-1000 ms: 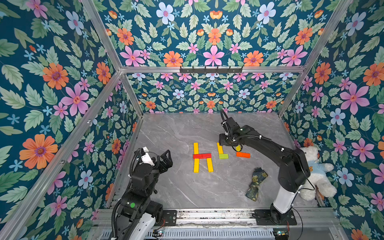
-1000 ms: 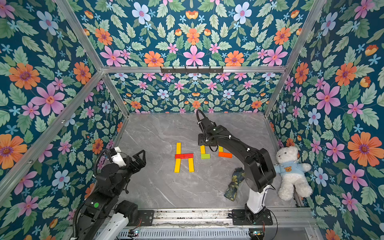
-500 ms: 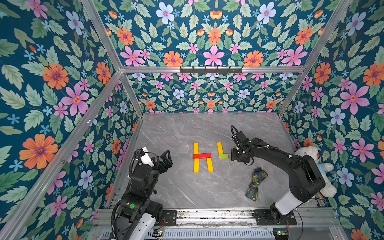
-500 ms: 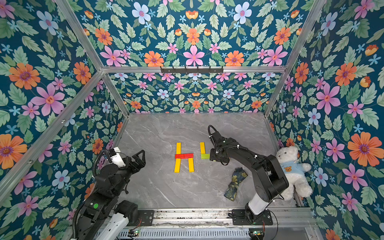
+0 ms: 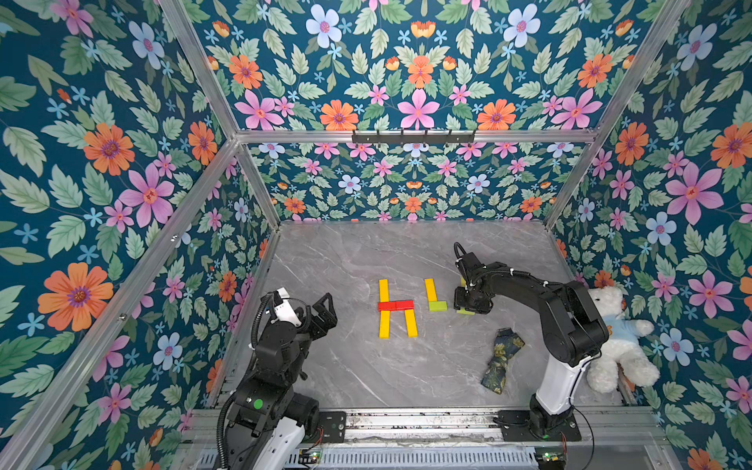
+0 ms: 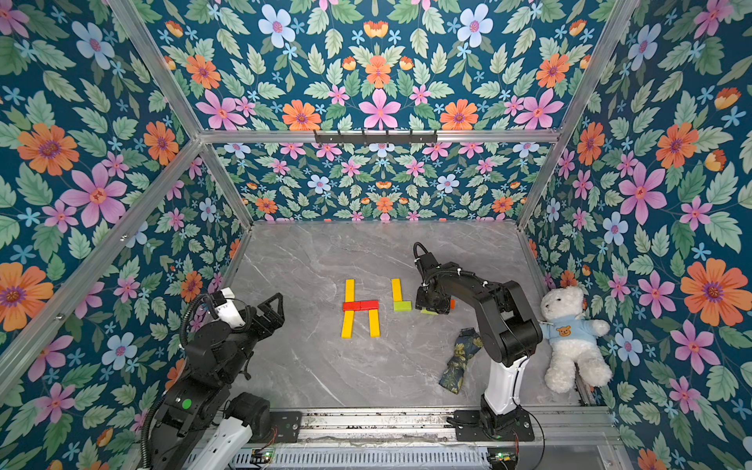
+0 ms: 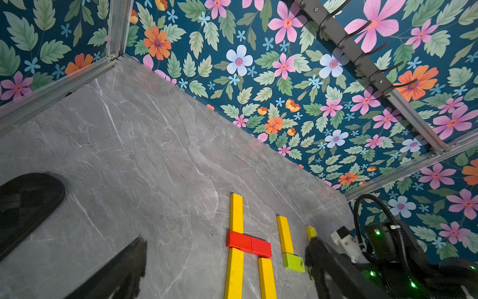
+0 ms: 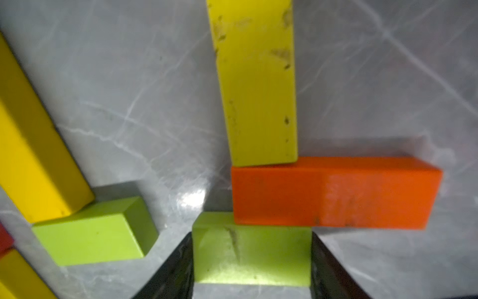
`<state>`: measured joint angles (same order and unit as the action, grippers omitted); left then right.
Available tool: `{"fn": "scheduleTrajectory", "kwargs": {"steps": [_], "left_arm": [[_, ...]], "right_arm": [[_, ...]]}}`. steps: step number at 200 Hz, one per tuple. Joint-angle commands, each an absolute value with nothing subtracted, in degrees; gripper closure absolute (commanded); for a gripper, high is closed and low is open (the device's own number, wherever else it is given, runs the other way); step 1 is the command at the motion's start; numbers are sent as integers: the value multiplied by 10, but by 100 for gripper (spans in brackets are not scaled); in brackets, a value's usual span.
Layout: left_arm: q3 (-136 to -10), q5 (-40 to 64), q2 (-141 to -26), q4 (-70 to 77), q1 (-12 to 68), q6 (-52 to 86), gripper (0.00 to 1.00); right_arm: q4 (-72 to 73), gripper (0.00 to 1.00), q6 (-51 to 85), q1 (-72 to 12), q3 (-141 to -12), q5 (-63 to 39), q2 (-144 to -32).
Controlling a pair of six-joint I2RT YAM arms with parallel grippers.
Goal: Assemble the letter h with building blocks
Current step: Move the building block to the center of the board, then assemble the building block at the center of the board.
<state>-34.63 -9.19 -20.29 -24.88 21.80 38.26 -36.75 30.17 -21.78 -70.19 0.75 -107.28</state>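
Observation:
The letter h [image 5: 396,308] [image 6: 360,308] lies flat mid-table: a long yellow upright, a red crossbar and a shorter yellow leg. To its right a yellow bar [image 5: 430,289] meets a lime-green block [image 5: 438,306]. My right gripper [image 5: 468,307] [image 8: 252,259] is low at the table, shut on another lime-green block [image 8: 252,256] [image 6: 427,311]. That block sits against an orange block [image 8: 333,192], which touches a pale yellow bar [image 8: 256,77]. My left gripper [image 5: 321,313] [image 7: 101,214] is raised at the front left, open and holding nothing.
A dark floral cloth scrap [image 5: 501,360] lies at the front right beside my right arm's base. A white teddy bear [image 5: 614,346] in a blue shirt leans at the right wall. Floral walls enclose the grey marble table [image 5: 350,366].
My right gripper has moved toward the front and come down to the table, covering most of the orange block in the top views. The left arm has not moved.

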Motion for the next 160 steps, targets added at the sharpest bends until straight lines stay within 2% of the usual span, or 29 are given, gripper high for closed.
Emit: {"fn": "scheduleTrajectory", "kwargs": {"steps": [1,64,106,160], "left_arm": [[-350,-96,-206,-239,217,380,0],[-350,-95,-212,-236,218,379,0],[-349,-97,-208,-237,217,379,0],[-350,-97,-209,-239,218,379,0]], "right_arm": [[-387,44,282,-206,-726,38,-1094],[-386,44,253,-177,-782,53,-1119],[-356,43,241,-234,-744,63,-1083],[-333,43,241,-252,-711,37,-1083]]}}
